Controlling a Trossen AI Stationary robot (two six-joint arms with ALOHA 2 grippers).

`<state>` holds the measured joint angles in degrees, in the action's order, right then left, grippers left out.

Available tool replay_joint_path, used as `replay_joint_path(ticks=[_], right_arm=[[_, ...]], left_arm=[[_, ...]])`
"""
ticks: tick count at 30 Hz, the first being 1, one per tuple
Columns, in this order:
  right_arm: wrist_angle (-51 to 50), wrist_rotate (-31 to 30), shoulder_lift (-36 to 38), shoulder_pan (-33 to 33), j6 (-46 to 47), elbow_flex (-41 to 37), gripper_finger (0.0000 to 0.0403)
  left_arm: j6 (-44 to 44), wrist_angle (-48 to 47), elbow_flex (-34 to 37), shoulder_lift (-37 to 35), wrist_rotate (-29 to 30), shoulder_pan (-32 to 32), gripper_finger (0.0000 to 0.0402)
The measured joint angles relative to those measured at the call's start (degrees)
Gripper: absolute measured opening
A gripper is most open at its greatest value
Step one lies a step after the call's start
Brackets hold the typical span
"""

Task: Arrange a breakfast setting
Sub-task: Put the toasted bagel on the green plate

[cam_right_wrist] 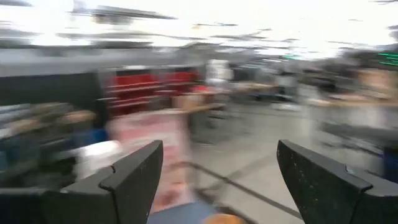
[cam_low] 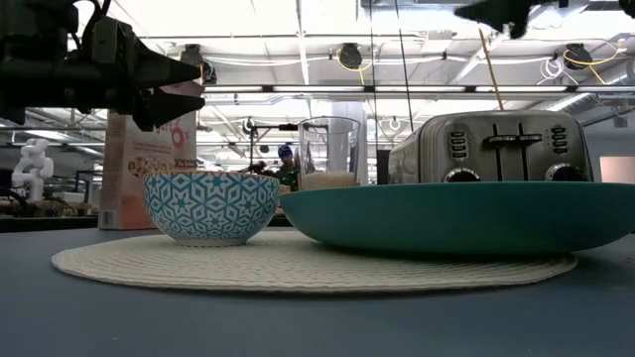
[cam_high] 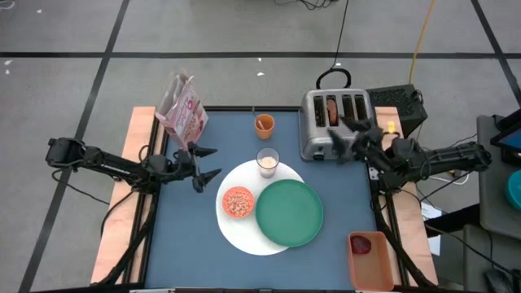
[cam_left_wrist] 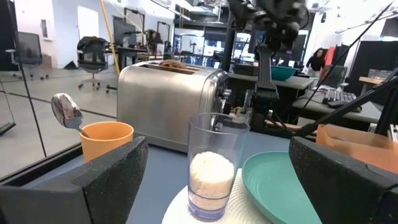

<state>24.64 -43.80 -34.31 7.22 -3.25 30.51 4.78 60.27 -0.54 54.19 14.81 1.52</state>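
Close to the low camera sits the green plate, resting on the big white placemat beside the small cereal bowl. Over the table's left side the left gripper hangs with its fingers wide apart and empty, pointing at the milk glass, with the orange cup farther back. Above the toaster, which has a brown bagel in one slot, the right gripper hangs with fingers apart, holding nothing.
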Motion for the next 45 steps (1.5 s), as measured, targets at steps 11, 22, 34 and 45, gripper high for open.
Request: replay_joint_path(ticks=[11, 22, 34, 45], right_arm=[[-6.7, -16.6, -2.3, -0.6, 3.7, 10.9, 0.0306], [-27.4, -23.8, -7.9, -5.8, 7.2, 25.2, 0.0306], [-56.6, -8.5, -14.2, -18.0, 30.4, 35.0, 0.0306], [-65.1, 13.5, -22.2, -31.2, 35.7, 37.9, 0.0306]], left_arm=[[0.1, 0.0, 0.0, 0.0, 0.1, 0.0, 0.039], [0.4, 0.0, 0.0, 0.0, 0.2, 0.0, 0.039], [0.9, 0.0, 0.0, 0.0, 0.3, 0.0, 0.039], [1.5, 0.0, 0.0, 0.0, 0.3, 0.0, 0.039]])
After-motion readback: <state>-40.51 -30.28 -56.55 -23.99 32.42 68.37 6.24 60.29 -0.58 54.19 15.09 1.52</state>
